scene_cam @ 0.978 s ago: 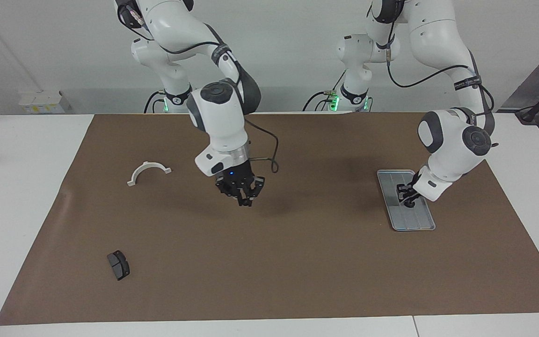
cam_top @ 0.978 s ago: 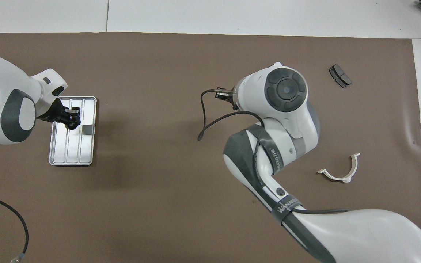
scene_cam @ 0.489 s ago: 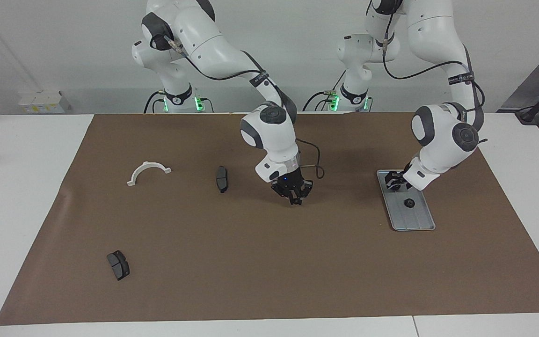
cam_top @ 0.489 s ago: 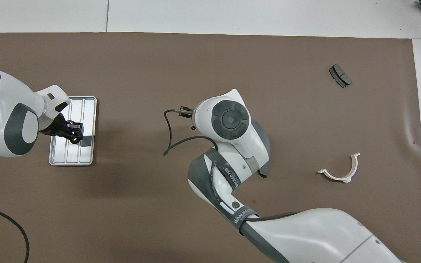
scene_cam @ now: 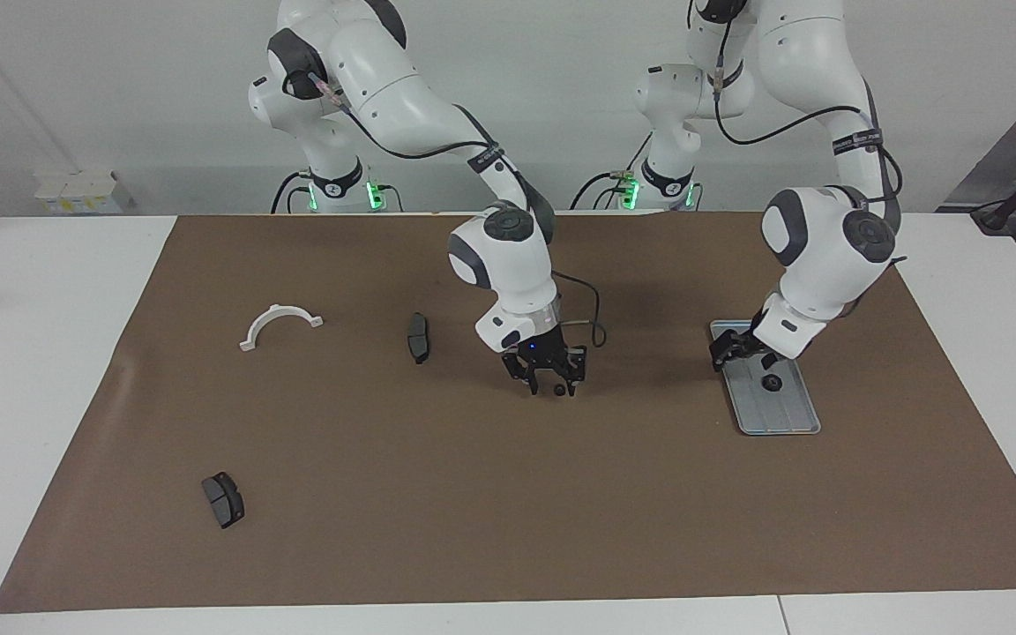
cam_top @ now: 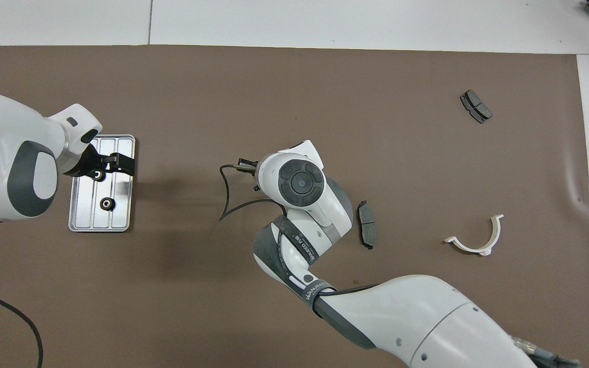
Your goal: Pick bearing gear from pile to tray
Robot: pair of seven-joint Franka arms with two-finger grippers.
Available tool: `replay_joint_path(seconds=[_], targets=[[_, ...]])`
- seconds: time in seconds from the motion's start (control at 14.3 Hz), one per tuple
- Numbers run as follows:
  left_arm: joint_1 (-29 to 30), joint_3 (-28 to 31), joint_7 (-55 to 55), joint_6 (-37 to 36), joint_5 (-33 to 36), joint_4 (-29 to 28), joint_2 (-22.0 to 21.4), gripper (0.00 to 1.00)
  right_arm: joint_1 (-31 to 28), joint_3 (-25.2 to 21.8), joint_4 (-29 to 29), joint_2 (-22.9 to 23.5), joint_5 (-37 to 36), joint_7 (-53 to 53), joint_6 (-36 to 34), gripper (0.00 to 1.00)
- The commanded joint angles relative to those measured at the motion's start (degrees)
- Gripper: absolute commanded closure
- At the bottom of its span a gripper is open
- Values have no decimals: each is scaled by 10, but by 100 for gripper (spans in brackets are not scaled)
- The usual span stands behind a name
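Bearing gear (scene_cam: 556,389), tiny, black and round, sits well apart from the ridged silver-grey metal tray (scene_cam: 781,416), between my right end effector's (scene_cam: 552,384) spread fingers. Next, I judge: let go, then move away. My left end effector (scene_cam: 742,351) waits spread above the tray, where another gear (scene_cam: 771,382) lies.

Both arms are glossy white with rounded shells and dark grey round caps at the joints. The left arm (scene_cam: 825,238) carries a thin black cable looped along its upper links, held by a black band with pale lettering. The right arm (scene_cam: 508,256) has the same cable and lettered band, plus a loose black loop near the wrist. Each wrist ends in a silver ring and black jaws. Green lights shine at both bases
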Motion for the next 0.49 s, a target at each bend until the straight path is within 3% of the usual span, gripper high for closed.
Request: replay_joint_path(seconds=[0.0, 0.14, 0.42], targets=[[-80, 8, -120, 69, -6, 5, 13, 0, -53, -8, -11, -78, -16, -35, -65, 0], [-132, 11, -169, 112, 0, 10, 20, 0, -99, -9, -19, -112, -17, -99, -96, 0], [-203, 13, -206, 87, 36, 100, 88, 0, -186, -10, -18, -160, -20, -220, -169, 0]])
